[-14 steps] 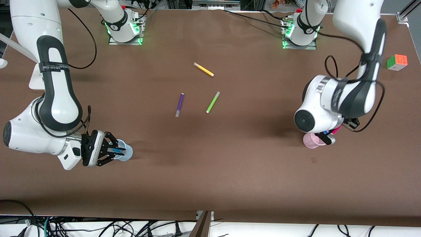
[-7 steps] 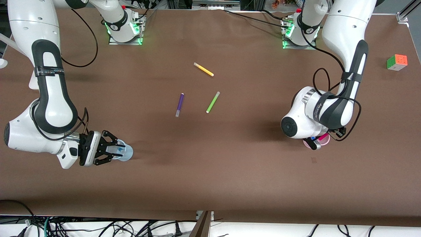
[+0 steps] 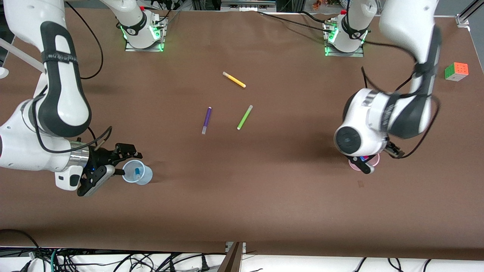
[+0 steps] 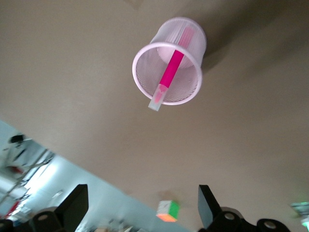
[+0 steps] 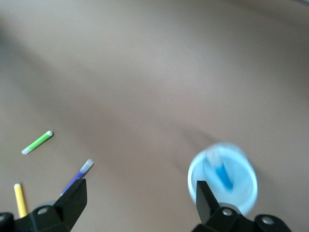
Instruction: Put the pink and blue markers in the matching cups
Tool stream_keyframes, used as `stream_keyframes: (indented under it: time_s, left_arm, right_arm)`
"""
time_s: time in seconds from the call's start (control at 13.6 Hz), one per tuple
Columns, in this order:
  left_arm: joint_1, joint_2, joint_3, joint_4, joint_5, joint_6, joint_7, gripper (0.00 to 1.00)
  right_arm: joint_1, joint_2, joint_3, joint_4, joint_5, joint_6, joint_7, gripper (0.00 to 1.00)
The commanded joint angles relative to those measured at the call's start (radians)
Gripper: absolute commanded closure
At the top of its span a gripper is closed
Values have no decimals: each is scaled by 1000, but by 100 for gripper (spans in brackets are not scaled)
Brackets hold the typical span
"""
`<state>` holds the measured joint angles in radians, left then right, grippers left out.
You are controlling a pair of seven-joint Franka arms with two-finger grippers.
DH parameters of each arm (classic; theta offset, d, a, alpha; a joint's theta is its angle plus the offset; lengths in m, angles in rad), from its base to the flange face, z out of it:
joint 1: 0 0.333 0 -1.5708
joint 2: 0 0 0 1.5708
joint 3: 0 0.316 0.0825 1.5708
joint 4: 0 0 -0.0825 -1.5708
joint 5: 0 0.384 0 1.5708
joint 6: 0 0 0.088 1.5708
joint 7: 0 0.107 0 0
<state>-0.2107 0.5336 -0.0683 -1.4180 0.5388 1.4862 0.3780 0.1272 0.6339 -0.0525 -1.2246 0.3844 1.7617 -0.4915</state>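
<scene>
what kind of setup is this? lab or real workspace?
Most likely a robotics lab bench: two arm bases bolted onto a brown-covered table, loose cables along its edge, and test props only, such as markers and a puzzle cube.

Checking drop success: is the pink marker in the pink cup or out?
In. The pink marker leans inside the upright pink cup, its pale cap poking over the rim; the left gripper is open, clear of it.

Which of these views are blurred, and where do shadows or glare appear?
Front view: the left arm's upper links smear with motion; soft shadows lie on the brown table under both arms. Right wrist view: blurred throughout, the blue cup and blue marker smeared. Left wrist view: the pink cup and pink marker are sharp; the Rubik's cube is soft.
</scene>
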Motion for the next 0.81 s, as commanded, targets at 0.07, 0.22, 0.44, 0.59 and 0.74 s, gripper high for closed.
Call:
stream_keyframes:
  time_s: [0.07, 0.22, 0.44, 0.59, 0.74]
  left_arm:
    - [121, -110, -4, 74, -313, -7, -4, 0]
    - [158, -161, -2, 108, -426, -10, -62, 0]
    - [162, -227, -4, 111, -442, -59, -177, 0]
    - [187, -268, 13, 99, -470, -69, -206, 0]
    - [214, -332, 31, 26, -500, 59, -281, 0]
  right_arm:
    - [72, -62, -3, 45, -240, -151, 436, 0]
    - [86, -120, -1, 37, -278, -212, 618, 0]
    - [54, -274, 5, -88, -271, -232, 654, 0]
    - [11, -368, 5, -156, -283, -263, 645, 0]
    - [-18, -448, 5, -206, -317, -320, 646, 0]
